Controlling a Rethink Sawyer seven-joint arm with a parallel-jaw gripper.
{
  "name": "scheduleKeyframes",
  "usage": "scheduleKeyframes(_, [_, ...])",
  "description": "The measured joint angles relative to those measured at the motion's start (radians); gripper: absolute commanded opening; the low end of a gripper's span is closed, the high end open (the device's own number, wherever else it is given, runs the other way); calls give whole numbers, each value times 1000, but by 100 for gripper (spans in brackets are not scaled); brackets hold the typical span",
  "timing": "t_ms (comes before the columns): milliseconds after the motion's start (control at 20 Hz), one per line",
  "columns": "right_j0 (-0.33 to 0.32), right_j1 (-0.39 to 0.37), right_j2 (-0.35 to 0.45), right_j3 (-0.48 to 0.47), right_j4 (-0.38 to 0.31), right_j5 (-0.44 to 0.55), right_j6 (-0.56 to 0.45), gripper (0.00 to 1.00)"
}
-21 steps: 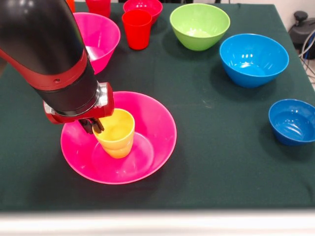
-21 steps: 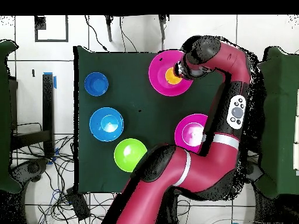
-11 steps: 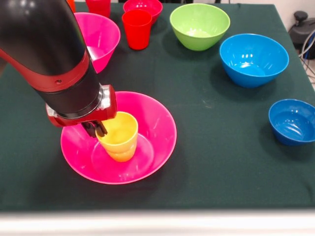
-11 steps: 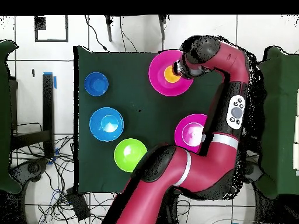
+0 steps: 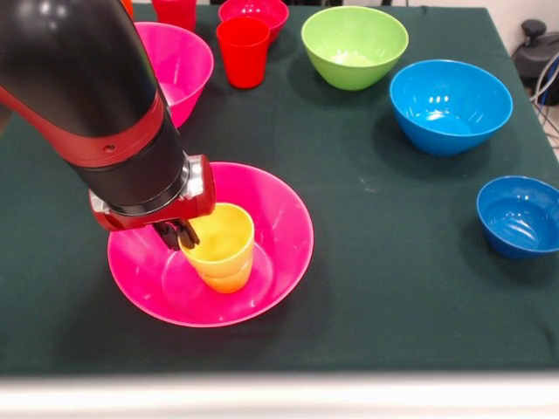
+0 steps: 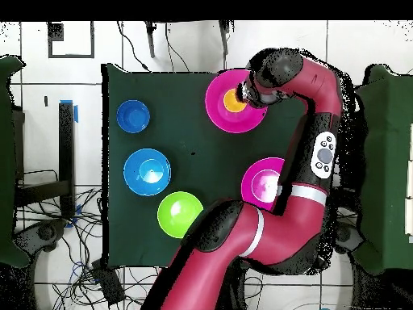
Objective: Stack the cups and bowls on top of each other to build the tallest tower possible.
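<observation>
We take this for a robotics lab: the red and black arm (image 6: 314, 121) works over a surface (image 5: 367, 262) draped in dark green cloth, on a pale tiled floor (image 6: 89, 40) with loose cables (image 6: 81, 266) trailing and blue tape (image 6: 77, 113) beside it.

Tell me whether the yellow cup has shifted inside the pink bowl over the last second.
Yes. In the front view the yellow cup has slid rightward and slightly toward the camera, nearer the middle of the wide pink bowl, carried by the gripper at its rim.
</observation>
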State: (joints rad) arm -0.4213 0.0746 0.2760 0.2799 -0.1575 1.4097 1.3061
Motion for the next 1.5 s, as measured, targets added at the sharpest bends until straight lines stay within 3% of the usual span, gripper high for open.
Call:
scheduleKeyframes(50, [0,2,1,-5,-2,0,0,100])
scheduleKeyframes(1050, [0,1,1,-14,-12,9,0,100])
scheduleKeyframes(1500, [0,-8,26,-35,-12,141,0,100])
